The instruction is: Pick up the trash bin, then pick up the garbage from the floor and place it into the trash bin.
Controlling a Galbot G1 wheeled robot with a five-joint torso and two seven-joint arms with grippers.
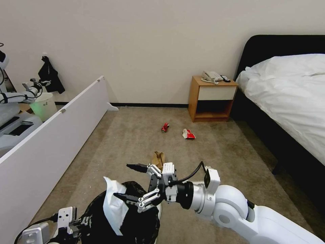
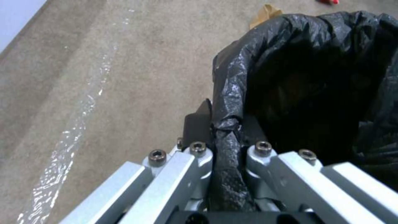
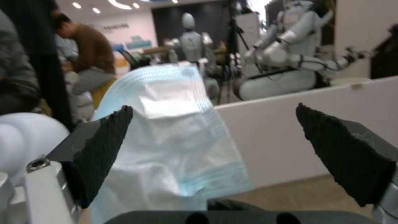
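The trash bin [image 1: 138, 223], lined with a crinkly black bag [image 2: 298, 68], sits low in front of me. My left gripper [image 1: 71, 222] is shut on its bag-covered rim [image 2: 226, 133]. A white piece of garbage with a pale blue ribbed edge [image 1: 114, 203] [image 3: 174, 140] hangs above the bin's mouth. My right gripper [image 1: 124, 181] hangs open over the bin, its black fingers [image 3: 104, 146] spread wide, one of them against that piece. On the floor [image 1: 216, 159] lie a brown paper bag [image 1: 158, 158] [image 2: 265, 14], a crushed red can [image 1: 165, 127] and a red-and-white wrapper [image 1: 188, 134].
A long white partition panel [image 1: 50, 139] runs along the left. Behind it stand a greenish-white bucket [image 1: 44, 105] and another robot [image 1: 13, 98]. A wooden nightstand [image 1: 213, 99] with a phone is at the far wall. A bed [image 1: 291, 101] fills the right side.
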